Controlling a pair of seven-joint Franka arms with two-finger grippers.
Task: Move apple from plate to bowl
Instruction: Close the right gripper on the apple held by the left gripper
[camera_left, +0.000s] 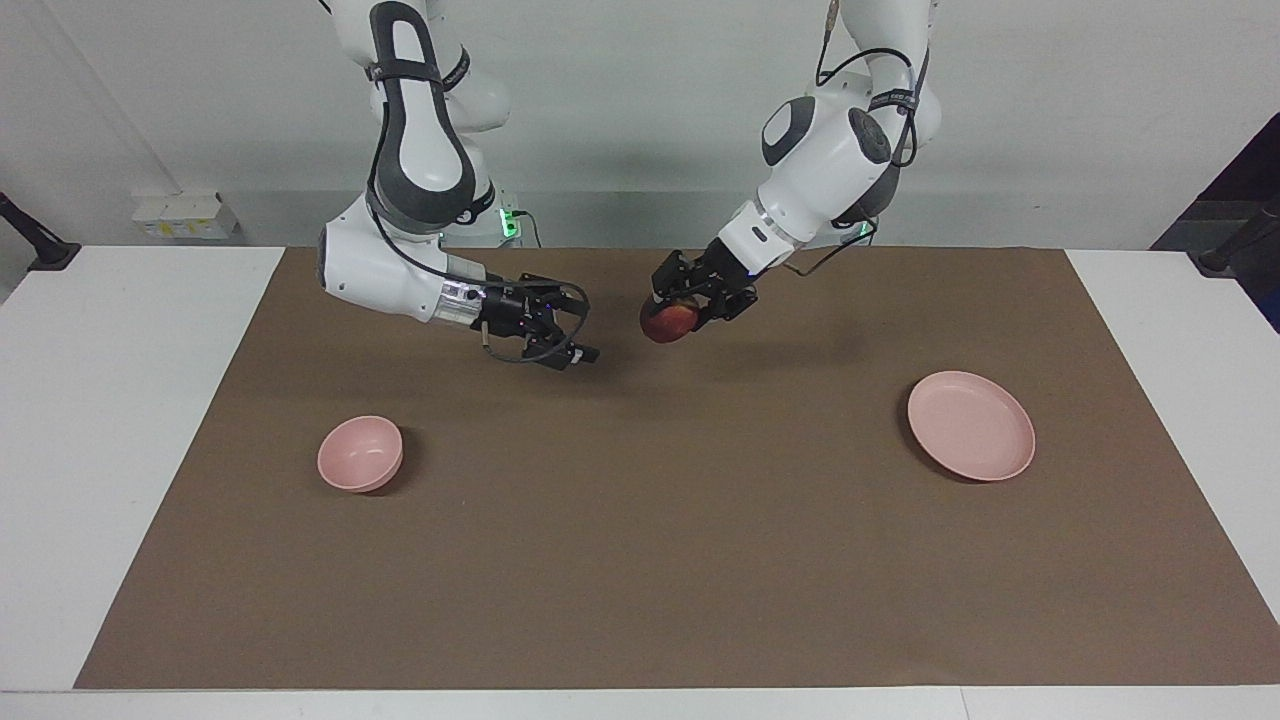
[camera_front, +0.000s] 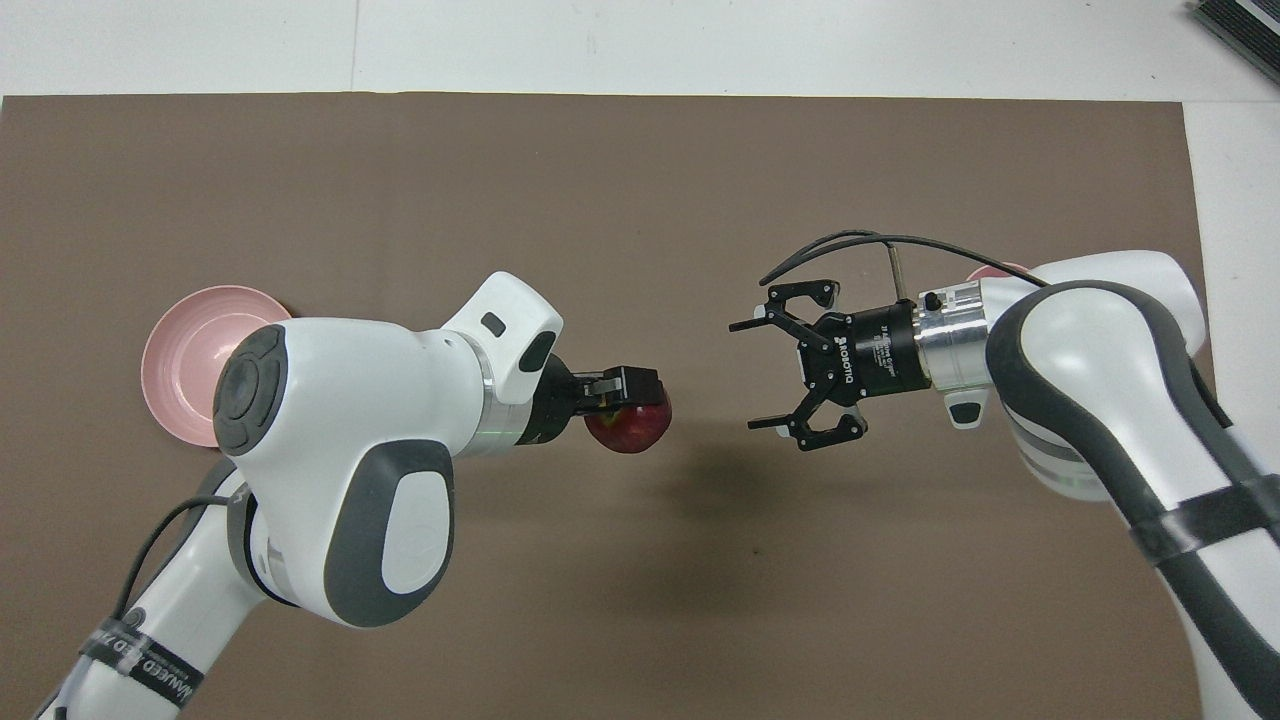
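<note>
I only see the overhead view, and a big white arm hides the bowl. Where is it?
Observer: The bowl sits on the mat toward the right arm's end of the table. It has nothing in it.
Child: Is the apple touching the mat?
Observer: No. The apple is up in the air, clamped in the left tool, with a clear gap below it.
Child: The other arm covers half the plate. Anything on it?
Observer: No. The facing view shows the whole plate, and nothing lies on it.
</note>
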